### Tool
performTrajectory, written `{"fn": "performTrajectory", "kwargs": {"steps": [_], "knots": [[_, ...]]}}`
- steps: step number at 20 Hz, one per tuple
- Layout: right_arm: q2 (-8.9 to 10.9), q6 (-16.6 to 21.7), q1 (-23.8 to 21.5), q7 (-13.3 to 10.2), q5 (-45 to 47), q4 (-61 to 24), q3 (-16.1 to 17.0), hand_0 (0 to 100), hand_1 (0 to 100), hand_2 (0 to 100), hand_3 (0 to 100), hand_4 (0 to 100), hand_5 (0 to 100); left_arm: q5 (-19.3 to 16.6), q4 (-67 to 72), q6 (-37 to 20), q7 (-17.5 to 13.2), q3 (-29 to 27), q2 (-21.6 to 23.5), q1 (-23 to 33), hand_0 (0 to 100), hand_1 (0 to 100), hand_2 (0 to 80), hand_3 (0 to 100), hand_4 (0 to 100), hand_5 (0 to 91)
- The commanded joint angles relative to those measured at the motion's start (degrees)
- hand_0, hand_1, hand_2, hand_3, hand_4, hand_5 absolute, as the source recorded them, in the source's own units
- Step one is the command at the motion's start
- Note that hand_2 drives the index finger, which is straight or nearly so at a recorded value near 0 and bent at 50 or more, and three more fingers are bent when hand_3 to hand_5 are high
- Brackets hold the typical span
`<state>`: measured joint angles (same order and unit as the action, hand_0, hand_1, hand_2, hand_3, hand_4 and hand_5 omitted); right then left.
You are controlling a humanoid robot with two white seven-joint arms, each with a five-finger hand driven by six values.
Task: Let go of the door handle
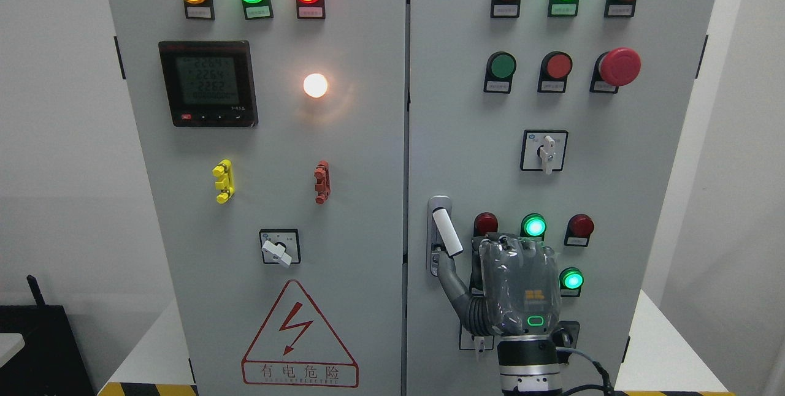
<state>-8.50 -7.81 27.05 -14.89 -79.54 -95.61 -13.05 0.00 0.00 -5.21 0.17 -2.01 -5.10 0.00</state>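
The white door handle (447, 232) sits at the left edge of the grey cabinet's right door (466, 108). It is swung out of its grey plate and tilts down to the right. My right hand (479, 254) comes up from the bottom edge, back of the hand toward me, just right of the handle. Its thumb (451, 282) stretches up-left, with the tip just under the handle's lower end. The other fingers (515, 243) point at the door beside the handle and do not wrap around it. The hand holds nothing. The left arm is out of view.
Indicator lamps and push buttons (533, 225) surround the hand. A rotary switch (544, 151) and a red emergency stop (619, 67) sit higher up. The left door (368, 200) carries a meter (208, 83), a rotary switch (279, 247) and a warning triangle (298, 338). The cabinet stands on a white table (668, 347).
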Motion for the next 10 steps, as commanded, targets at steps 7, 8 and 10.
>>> {"fn": "performTrajectory", "kwargs": {"steps": [7,8,10], "knots": [[0.06,0.08,0.02,0.12,0.0,-0.1,0.4,51,44,100,100,100,97,-1.67,1.32,0.03,0.01,-0.02,0.0,-0.88,12,39,0.0,0,0,0.0],[0.06,0.08,0.02,0.12,0.0,-0.1,0.4,51,44,100,100,100,97,-1.58,1.32,0.03,0.01,-0.02,0.0,-0.88,12,39,0.0,0,0,0.0],[-0.02,0.08,0.02,0.03,0.0,-0.1,0.48,51,44,100,100,100,97,-1.58,1.32,0.03,0.01,-0.02,0.0,-0.88,12,39,0.0,0,0,0.0]]}}
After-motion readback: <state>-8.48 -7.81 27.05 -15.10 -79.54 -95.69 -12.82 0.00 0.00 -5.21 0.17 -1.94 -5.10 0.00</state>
